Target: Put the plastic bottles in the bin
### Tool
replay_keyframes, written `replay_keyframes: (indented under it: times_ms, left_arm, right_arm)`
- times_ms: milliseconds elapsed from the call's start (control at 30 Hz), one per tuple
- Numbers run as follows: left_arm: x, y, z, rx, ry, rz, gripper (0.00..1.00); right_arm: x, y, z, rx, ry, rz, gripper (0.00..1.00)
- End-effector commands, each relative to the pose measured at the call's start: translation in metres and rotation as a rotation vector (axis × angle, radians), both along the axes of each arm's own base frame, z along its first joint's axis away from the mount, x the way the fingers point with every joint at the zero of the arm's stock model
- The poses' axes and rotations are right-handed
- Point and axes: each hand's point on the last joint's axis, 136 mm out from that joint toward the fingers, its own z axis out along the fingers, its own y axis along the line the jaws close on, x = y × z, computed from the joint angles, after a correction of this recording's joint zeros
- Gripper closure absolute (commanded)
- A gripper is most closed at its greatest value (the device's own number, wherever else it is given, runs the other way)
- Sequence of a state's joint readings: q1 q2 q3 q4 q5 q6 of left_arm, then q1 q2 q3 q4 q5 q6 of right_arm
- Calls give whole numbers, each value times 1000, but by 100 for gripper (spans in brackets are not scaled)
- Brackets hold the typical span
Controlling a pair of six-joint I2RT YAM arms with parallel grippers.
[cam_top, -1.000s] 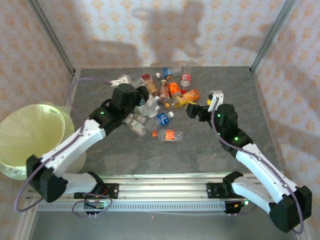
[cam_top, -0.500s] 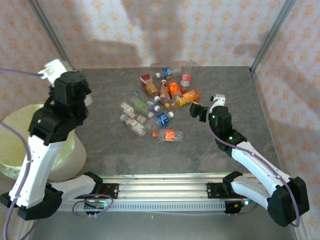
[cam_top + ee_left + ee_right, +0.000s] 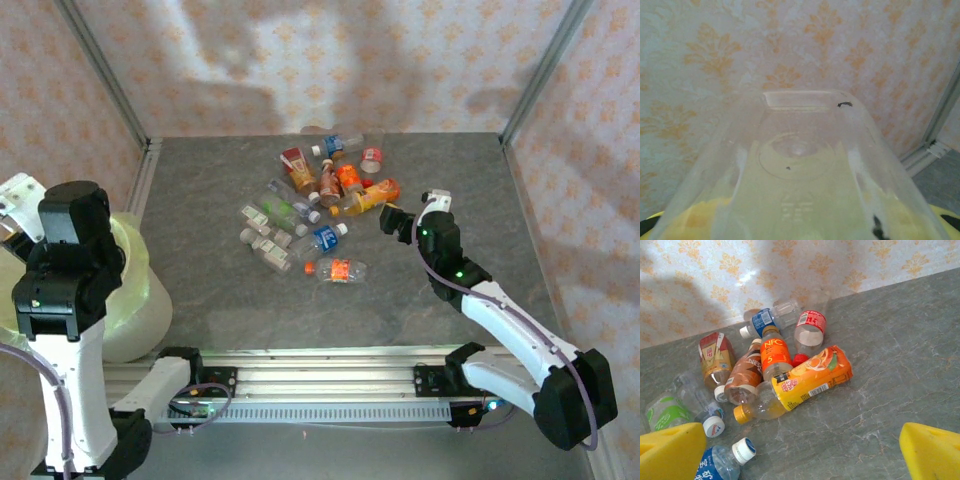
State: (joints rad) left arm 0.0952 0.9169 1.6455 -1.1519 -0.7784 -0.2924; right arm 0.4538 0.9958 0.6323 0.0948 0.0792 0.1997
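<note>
As I look through the left wrist camera, the left gripper (image 3: 800,227) is clamped on a clear bottle (image 3: 800,150) whose base points away from me. Yellow shows through and beside its lower half, and I cannot tell whether that is pad or bin liner. From above, the left arm stands tall over the bin (image 3: 140,300) beside the table's (image 3: 450,170) left edge.

The right gripper (image 3: 800,460) hangs low over the table, fingers spread wide with nothing between them. A blue-label bottle (image 3: 715,465) with a white cap lies just beside one yellow finger (image 3: 670,450).

The other bottles (image 3: 310,200) lie in a loose pile at mid-table, well apart from the bin, with a lone bottle (image 3: 338,270) nearest the arms. Past the right gripper lies an orange bottle (image 3: 807,382), its yellow cap to the left in that view. Beyond it an NFC bottle (image 3: 774,355) touches a brown bottle (image 3: 745,375). A red-label bottle (image 3: 810,325) lies farther back, near the wall (image 3: 865,265).
</note>
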Motion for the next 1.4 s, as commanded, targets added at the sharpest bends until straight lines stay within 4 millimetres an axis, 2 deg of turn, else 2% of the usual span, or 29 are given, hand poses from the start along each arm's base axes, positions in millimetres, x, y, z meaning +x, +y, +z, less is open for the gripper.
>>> replay_keyframes:
  times_ms: [0,100,233,500,800,1200,1367]
  left_arm:
    - [7,3,-43,-131,86,-37,44]
    - [15,10,-66,-225,81,-34,44]
    - [25,20,-86,-325,24,-27,45]
    - [67,26,-119,-456,-41,-86,45]
    - [101,28,-124,-522,-139,-145,44]
    - [122,49,-132,-521,-139,-103,44]
    - [139,40,-136,-594,-160,-173,41]
  right_arm:
    - [2,2,10,14,-8,1,1]
    - [1,4,8,12,-1,12,1]
    - [0,4,7,8,9,20,1]
    - [-3,4,0,18,35,16,1]
    - [-5,1,-6,32,54,-1,1]
    - [-4,1,-9,17,60,-2,1]
    - [-4,1,-10,18,64,-4,1]
